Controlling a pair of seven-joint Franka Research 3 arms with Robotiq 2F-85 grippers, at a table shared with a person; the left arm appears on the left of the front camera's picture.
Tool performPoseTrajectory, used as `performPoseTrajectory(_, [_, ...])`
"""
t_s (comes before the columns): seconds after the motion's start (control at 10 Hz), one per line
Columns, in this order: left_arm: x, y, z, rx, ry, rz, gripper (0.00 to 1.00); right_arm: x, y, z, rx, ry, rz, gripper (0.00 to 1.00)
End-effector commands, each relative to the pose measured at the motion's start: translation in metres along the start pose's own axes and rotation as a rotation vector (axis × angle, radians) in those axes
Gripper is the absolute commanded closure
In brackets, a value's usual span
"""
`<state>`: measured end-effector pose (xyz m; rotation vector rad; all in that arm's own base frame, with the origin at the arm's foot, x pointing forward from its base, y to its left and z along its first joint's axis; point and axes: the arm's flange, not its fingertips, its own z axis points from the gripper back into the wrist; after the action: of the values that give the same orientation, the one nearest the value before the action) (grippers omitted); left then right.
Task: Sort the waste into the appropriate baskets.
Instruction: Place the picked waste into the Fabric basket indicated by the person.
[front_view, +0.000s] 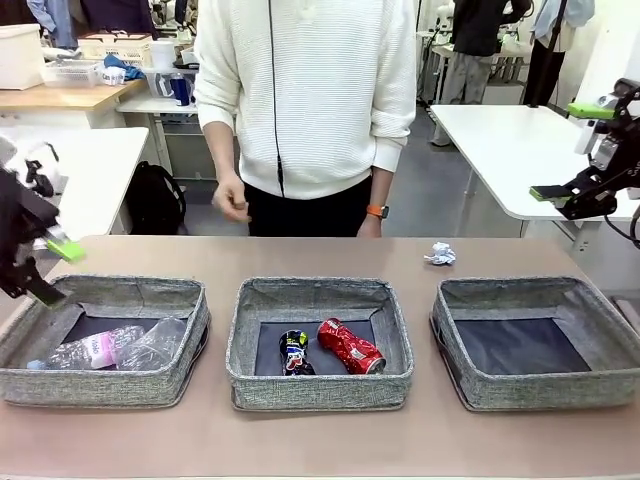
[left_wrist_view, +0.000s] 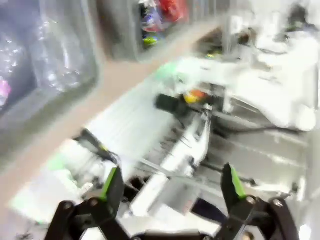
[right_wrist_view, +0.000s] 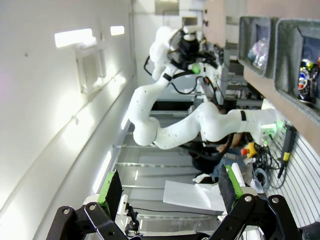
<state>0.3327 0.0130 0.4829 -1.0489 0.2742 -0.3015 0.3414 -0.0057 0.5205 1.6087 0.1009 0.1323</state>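
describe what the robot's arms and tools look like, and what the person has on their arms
The left tool and right tool are black linkages with two fingers tipped in bright green pads. A white, rounded jointed arm carries black cables. The person wears a white ribbed long-sleeved top and an orange wristband.

Three grey baskets (front_view: 320, 345), two crushed cans (front_view: 335, 350), one bottle (front_view: 85, 352), one clear cup (front_view: 155, 343), one paper ball (front_view: 440, 254)

person in white top (front_view: 305, 95) behind table (front_view: 320, 440); black backpack (front_view: 155, 197) on floor
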Motion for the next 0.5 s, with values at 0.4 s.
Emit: performPoseTrajectory(0.4, [-0.01,-0.042,0.05,-0.426,-0.132,-0.137,0.0,0.0,0.003,-0.001,0.005,0.008,0.007,0.0])
